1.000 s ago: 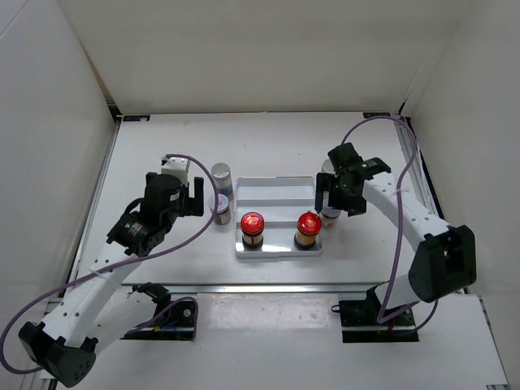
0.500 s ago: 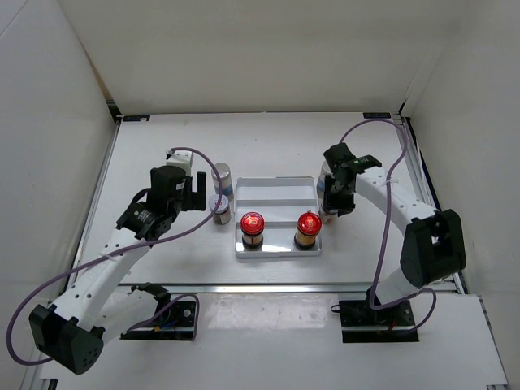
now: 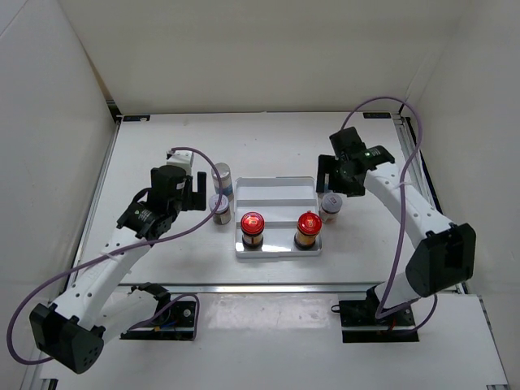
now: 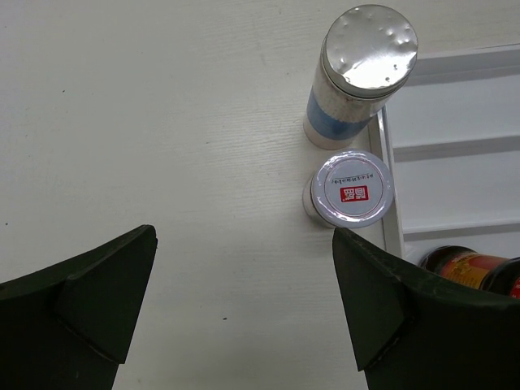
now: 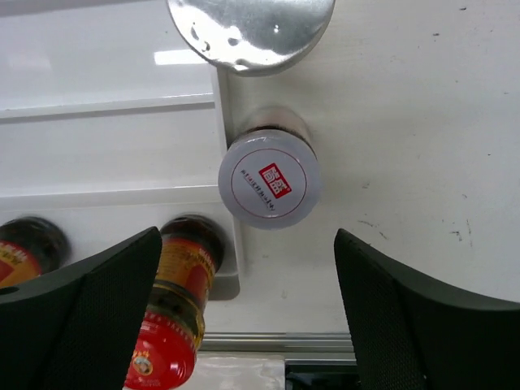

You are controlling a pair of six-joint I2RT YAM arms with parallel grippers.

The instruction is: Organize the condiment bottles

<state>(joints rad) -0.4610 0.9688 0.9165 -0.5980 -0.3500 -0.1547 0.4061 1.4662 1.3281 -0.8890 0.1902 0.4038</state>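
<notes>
Currently the left gripper (image 4: 244, 236) is hanging with its jaws spread wide and nothing between them, and bare table (image 4: 146, 122) is stretching away on its outer side. Ahead of it the left white-lidded jar (image 4: 351, 188) is standing right against the left rim of the tray (image 4: 455, 122). The left silver-capped bottle (image 4: 361, 73) is standing just behind the jar; I cannot tell whether the two are touching.

The right gripper (image 5: 248, 236) is gaping too, gripping nothing, above the right white-lidded jar (image 5: 270, 180). That jar is sitting hard by the tray's right rim, with the right silver-capped bottle (image 5: 252, 24) just behind it and bare tabletop lying on its outer side.

The left red-capped bottle (image 3: 252, 230) and the right red-capped bottle (image 3: 306, 229) are standing apart on the tray's front step.
</notes>
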